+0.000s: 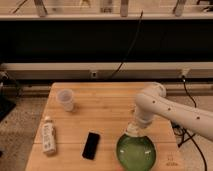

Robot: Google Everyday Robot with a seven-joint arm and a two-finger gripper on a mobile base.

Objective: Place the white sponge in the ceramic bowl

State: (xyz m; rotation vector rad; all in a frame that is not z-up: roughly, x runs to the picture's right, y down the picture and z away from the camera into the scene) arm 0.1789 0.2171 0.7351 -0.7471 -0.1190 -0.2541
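The ceramic bowl (137, 154), glossy green and wide, sits at the front right of the wooden table (102, 116). My gripper (133, 131) hangs from the white arm (150, 100) that reaches in from the right. It points down at the bowl's far rim. A small cream-white block, the white sponge (132, 129), shows at the gripper's tip, just above that rim. The gripper is shut on it. The inside of the bowl shows nothing in it.
A translucent plastic cup (66, 99) stands at the back left. A white labelled bottle (48, 136) lies at the front left. A black phone-like slab (90, 145) lies left of the bowl. A dark wall and cables run behind the table.
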